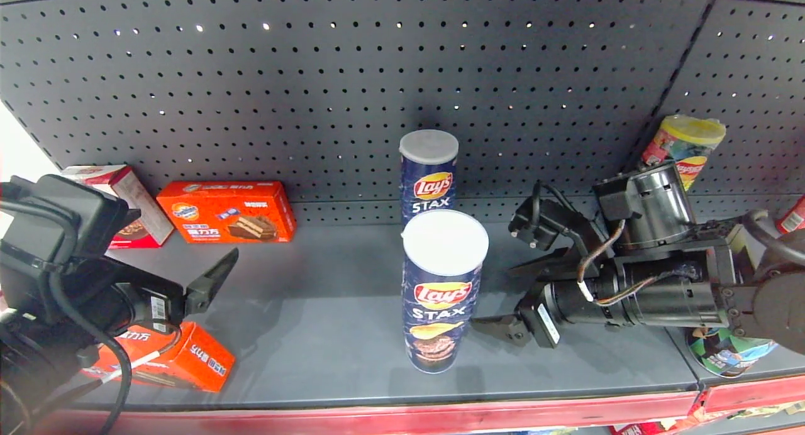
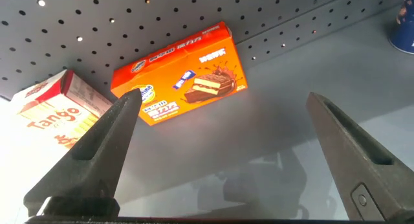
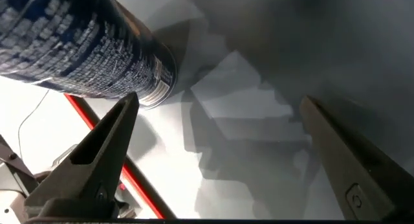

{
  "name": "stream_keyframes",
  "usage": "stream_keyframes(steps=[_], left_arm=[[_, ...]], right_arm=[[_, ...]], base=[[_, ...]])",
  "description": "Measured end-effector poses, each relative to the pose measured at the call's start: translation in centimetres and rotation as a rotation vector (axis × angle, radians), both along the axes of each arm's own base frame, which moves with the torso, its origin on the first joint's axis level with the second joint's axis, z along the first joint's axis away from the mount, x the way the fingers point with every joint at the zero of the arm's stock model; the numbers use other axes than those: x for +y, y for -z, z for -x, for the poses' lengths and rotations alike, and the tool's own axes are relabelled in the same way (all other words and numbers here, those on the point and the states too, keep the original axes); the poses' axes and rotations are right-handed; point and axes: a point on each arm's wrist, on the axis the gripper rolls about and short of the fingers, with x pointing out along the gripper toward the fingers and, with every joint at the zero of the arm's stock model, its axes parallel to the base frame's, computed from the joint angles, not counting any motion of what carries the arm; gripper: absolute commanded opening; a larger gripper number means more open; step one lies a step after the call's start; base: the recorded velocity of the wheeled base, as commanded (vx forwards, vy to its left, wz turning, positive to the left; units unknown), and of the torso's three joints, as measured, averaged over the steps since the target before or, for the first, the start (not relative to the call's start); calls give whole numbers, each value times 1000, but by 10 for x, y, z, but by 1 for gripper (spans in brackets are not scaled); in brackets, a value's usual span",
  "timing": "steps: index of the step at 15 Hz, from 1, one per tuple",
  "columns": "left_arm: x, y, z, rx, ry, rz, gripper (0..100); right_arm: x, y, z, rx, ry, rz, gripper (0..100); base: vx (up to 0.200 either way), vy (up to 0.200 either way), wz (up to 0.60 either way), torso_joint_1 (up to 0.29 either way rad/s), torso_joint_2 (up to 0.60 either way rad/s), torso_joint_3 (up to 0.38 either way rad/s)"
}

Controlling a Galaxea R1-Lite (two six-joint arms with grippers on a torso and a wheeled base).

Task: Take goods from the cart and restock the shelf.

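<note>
Dark blue front can (image 1: 443, 297) stood centre frame on the grey shelf (image 1: 302, 334), rear can (image 1: 429, 171) behind it; I had my right gripper (image 1: 503, 297) spread wide and empty just right of the front can, left gripper (image 2: 223, 98) likewise at lower left

— Where does the head camera sit?
— High up, facing forward and down on the shelf (image 1: 327, 334) and its pegboard back (image 1: 314, 77), from middle range.
— And the wrist cameras?
— Each looks out between its own tool's fingers, close to the shelf. The left tool (image 2: 223, 98) faces the pegboard back and the orange box (image 2: 178, 72). The right tool (image 3: 220, 100) faces the shelf floor beside the front can (image 3: 77, 49).
— What overlaps?
— The head view shares the orange box (image 1: 226, 212) with the left wrist view, and the front can (image 1: 443, 297) with the right.
</note>
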Motion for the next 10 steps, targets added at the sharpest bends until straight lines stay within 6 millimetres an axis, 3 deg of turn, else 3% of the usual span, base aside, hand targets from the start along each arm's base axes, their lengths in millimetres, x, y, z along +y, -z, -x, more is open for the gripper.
stream_keyframes(steps=[4,7,10], left_arm=[[1,1,3,1,-1,0,100],[2,3,6,7,0,-2,100],[2,4,7,10,0,-3,100]], right_arm=[[-11,-10,0,-31,37,-24,100],[-34,-42,15,-128,83,-91,100],[-57,-77,44,-235,132,-179,100]], base=[[0,0,0,0,0,0],[0,0,0,0,0,0],[0,0,0,0,0,0]])
